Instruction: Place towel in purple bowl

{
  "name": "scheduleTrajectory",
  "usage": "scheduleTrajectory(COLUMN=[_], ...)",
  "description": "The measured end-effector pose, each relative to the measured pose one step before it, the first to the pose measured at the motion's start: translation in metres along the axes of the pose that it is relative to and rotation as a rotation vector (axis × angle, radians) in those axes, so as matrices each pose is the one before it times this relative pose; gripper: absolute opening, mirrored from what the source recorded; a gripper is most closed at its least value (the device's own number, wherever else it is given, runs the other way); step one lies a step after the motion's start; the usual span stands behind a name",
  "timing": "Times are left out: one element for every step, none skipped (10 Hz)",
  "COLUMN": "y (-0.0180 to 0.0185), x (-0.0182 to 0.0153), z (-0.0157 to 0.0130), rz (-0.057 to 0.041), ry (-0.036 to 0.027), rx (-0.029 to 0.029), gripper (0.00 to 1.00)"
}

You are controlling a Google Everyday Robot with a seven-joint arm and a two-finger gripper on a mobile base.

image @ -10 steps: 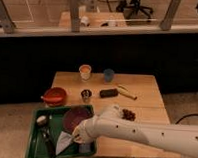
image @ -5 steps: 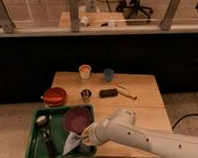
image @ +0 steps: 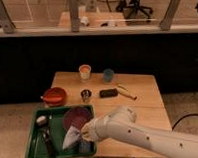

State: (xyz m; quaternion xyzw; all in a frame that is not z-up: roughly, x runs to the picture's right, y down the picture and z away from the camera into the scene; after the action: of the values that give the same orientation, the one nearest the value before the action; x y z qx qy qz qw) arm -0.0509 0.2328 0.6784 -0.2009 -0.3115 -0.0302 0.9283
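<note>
The purple bowl [image: 76, 116] sits in the green tray [image: 35, 146] at the table's front left. The pale towel [image: 70, 138] hangs in a drooping cone just in front of the bowl, over the tray. My gripper [image: 84, 134] is at the end of the white arm that comes in from the lower right. It is shut on the towel's upper right corner and sits at the bowl's near right edge, slightly above the tray.
A white item [image: 41, 119] and a dark utensil [image: 48, 141] lie in the tray. A red bowl [image: 54, 96] stands beside the tray. A metal cup [image: 85, 95], a black object [image: 108, 93], a yellow item [image: 127, 91], an orange cup [image: 84, 71] and a blue cup [image: 108, 75] stand on the wooden table [image: 146, 108].
The gripper has moved a little sideways and up with the towel, staying at the purple bowl's near edge. The towel now hangs higher.
</note>
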Motion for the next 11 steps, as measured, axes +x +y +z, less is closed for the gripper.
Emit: scheduleTrajectory(y=[-0.00990,-0.01465,-0.02048,-0.01605,-0.01443,-0.02055,-0.01726,-0.00858,-0.00660,0.00205,0.00507], x=[0.00225,0.00322,0.00254,0.00325,0.00152,-0.00332,-0.00098,-0.00085,0.00070,0.00258,0.00244], z=[-0.00346,-0.00502,-0.00548,-0.00407,-0.00546,-0.00471,-0.00017,0.00170,0.00223,0.00234,0.00118], rz=[0.00988,0.01098,0.00447,0.00514,0.00845,0.00809,0.01634,0.01525,0.01990,0.01543,0.00964], ry=[0.00269,0.00643,0.01805,0.00655,0.00530,0.01433,0.01735,0.00437,0.00600,0.00727,0.00495], rx=[0.01570,0.02107,0.03097,0.02760,0.02581,0.02432,0.01390,0.00386,0.00133,-0.00787,-0.00706], gripper=[0.00,0.02,0.10,0.20,0.29,0.40,0.51,0.59,0.70,0.73,0.74])
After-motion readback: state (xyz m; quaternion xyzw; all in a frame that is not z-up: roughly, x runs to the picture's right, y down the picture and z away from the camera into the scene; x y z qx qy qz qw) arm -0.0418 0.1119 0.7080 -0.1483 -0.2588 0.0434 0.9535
